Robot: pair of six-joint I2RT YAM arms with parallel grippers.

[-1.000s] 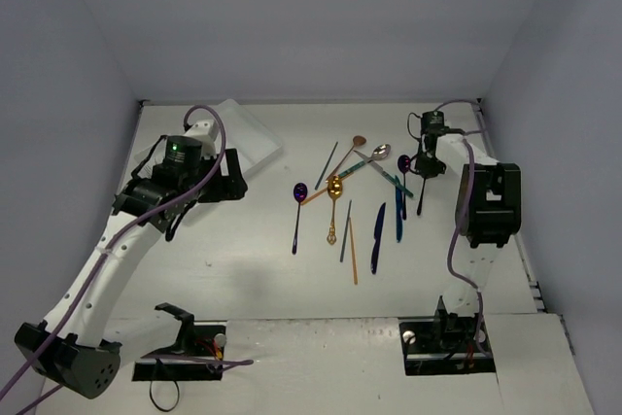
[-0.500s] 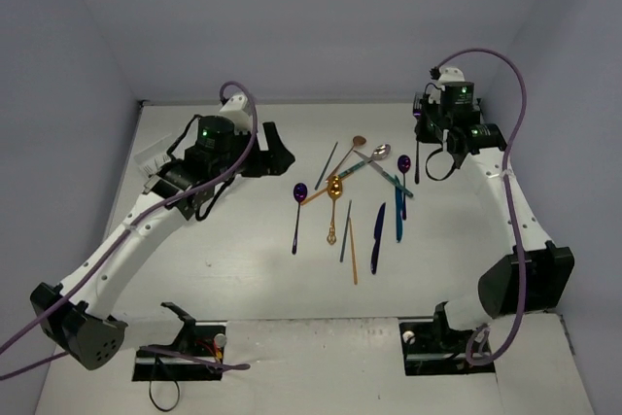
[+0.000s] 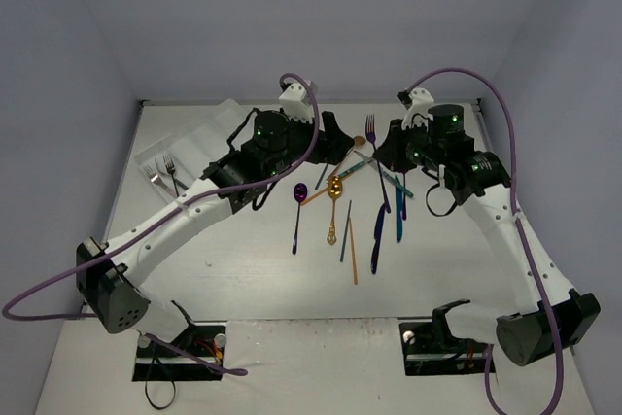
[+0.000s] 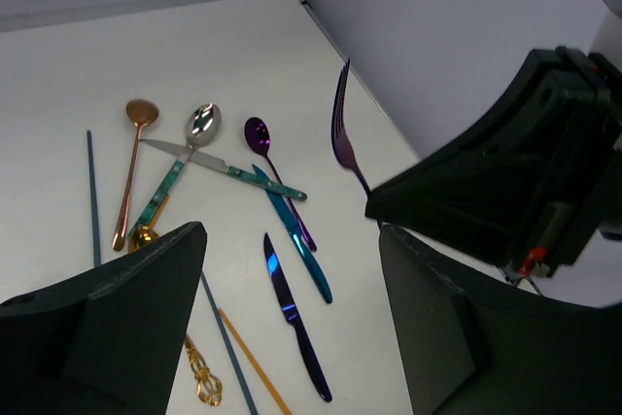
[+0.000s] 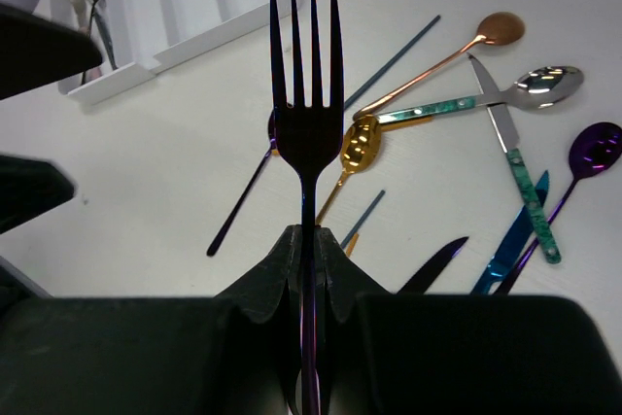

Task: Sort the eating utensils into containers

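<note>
White tabletop [image 3: 243, 269] with plain grey walls all round, and most of the utensils were lying loose in the middle. Right gripper [image 5: 311, 240] had its fingers pinched tight on the handle of a purple fork [image 5: 309, 133], tines up, lifted clear above the pile. Left gripper [image 4: 290, 245] hung close beside it, fingers spread wide with nothing between them. Down below lay a gold spoon [image 3: 334, 189], a copper spoon [image 4: 141, 112], a blue knife [image 4: 293, 323] and a few more. Tray [image 3: 199, 133] sat at the far left with two silver forks [image 3: 165, 170] in it
</note>
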